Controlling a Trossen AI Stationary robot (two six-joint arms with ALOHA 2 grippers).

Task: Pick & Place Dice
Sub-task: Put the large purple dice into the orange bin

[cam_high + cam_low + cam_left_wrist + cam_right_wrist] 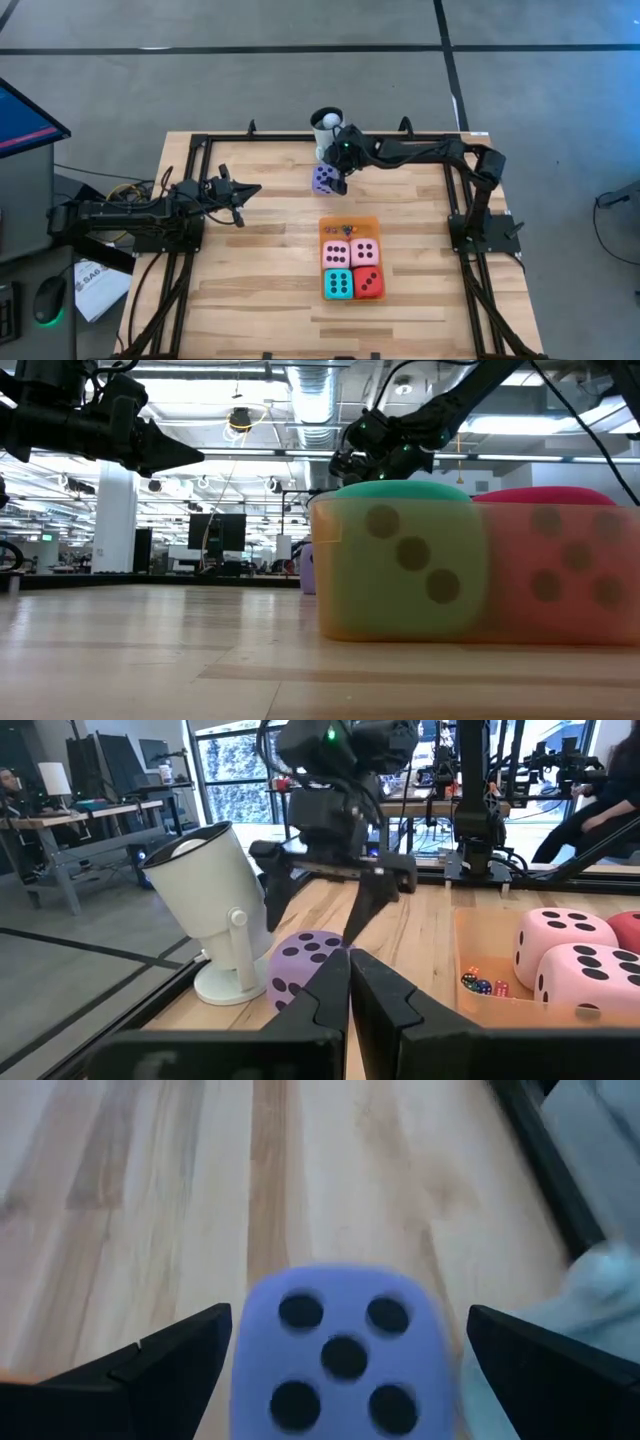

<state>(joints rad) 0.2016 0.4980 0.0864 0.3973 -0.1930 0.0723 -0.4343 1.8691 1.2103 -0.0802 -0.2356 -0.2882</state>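
The soft purple cube die with black pips [343, 1350] sits flat on the pale wooden desk [250, 270], its five-pip face turned up; being a cube, it has no long axis. The right end effector [338, 178] hangs directly above it with fingers spread wide, one on each side of the die, gripping nothing. Just beyond this end effector stands a white spotlight lamp. Nearer the desk's front from it, two pink dice [350, 252], a teal die [338, 284] and a red die [368, 282] lie in a walled orange tray [348, 225]. The left end effector [243, 193] waits well off to the side, closed and empty.
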